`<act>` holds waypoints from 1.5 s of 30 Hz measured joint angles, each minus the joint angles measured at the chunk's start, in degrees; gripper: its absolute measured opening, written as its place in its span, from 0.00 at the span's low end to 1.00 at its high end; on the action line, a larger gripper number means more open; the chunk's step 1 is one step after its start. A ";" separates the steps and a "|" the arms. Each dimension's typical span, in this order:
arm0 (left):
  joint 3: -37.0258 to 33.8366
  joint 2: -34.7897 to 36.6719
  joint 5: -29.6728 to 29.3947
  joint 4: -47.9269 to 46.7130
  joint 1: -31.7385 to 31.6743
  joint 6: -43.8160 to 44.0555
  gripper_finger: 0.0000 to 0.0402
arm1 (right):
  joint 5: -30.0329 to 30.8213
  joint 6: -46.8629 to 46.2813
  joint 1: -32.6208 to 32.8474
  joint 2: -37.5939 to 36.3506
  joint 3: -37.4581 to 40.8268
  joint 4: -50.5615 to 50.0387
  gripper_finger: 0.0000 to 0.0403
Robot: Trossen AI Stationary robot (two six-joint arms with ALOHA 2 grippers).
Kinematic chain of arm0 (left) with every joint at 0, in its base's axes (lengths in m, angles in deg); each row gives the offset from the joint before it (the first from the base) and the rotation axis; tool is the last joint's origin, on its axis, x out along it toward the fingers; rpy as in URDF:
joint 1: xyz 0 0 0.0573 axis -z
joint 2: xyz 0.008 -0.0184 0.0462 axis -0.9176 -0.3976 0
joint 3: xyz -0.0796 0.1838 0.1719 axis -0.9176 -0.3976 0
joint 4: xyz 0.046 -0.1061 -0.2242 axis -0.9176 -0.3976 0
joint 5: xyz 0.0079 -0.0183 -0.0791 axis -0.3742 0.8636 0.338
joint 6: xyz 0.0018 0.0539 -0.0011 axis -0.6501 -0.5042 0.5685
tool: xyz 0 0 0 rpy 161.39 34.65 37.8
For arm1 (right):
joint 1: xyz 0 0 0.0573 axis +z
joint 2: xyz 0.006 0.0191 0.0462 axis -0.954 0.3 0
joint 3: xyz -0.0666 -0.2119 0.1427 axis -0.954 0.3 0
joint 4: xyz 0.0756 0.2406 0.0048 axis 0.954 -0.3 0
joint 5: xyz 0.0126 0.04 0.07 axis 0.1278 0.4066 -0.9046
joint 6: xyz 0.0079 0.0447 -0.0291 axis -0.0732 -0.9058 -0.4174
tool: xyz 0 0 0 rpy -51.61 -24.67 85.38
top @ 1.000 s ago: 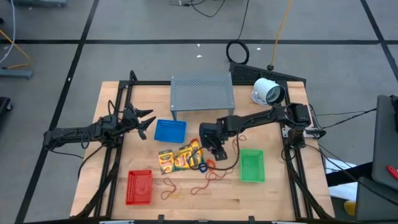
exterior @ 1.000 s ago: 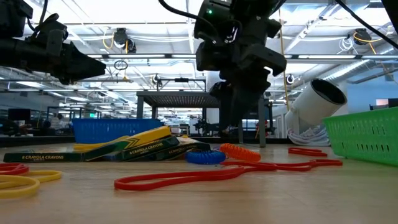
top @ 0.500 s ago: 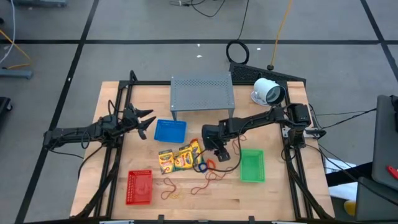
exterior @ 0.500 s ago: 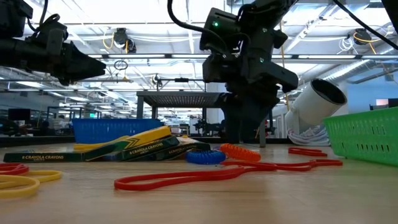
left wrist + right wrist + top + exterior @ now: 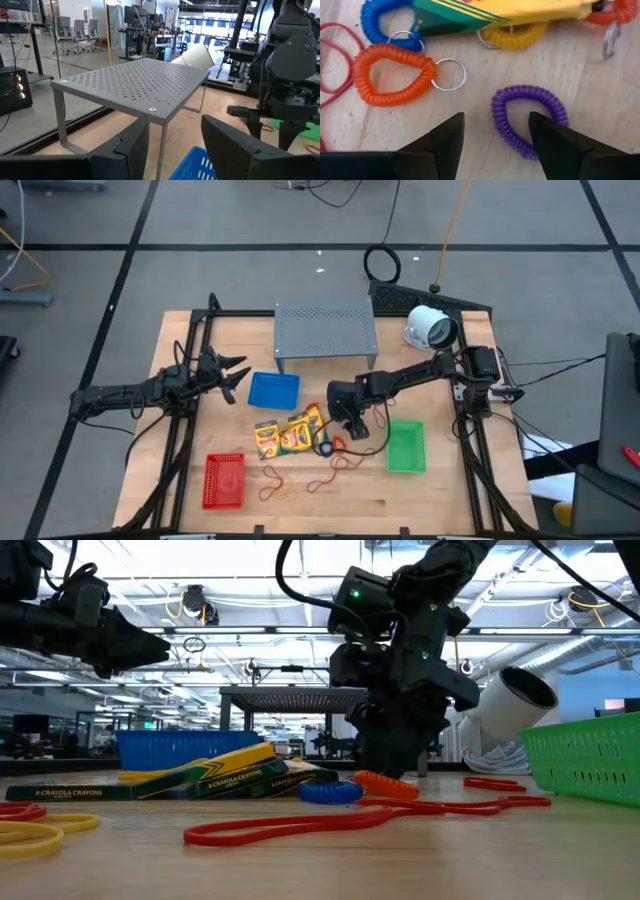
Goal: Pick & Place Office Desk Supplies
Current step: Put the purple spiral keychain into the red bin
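Right wrist view showed my right gripper (image 5: pixel 492 132), jaws spread, above the purple coil loop (image 5: pixel 527 120) — light, springy, best pinched across its nine-o'clock arc.

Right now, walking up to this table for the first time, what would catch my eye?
Probably the right gripper, open and hanging just over a purple coil loop near the table's middle, beside orange and blue coils and yellow crayon packs. Next, three bright baskets: blue, red, green.
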 joint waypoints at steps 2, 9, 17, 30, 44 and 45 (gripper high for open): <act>0.00 0.00 0.00 0.00 0.00 0.30 0.46 | -0.19 0.01 -0.14 -0.04 0.23 0.03 0.53; 0.00 0.00 0.00 0.00 0.00 0.49 0.46 | 0.01 1.10 -0.01 -0.20 1.30 -0.47 0.53; 0.00 -0.01 0.00 0.00 0.00 0.47 0.46 | 0.38 2.40 0.01 -0.22 1.83 -0.57 0.47; 0.00 -0.02 -0.02 0.00 0.01 -0.93 0.46 | 3.02 5.34 0.08 -0.15 1.94 0.32 0.10; 0.00 -0.02 0.02 0.00 0.00 -3.08 0.46 | 3.35 -0.78 1.22 -0.33 2.13 7.16 0.01; 0.00 -0.02 0.08 0.00 0.00 -3.01 0.46 | 3.36 -0.96 1.54 -0.40 2.14 8.21 0.00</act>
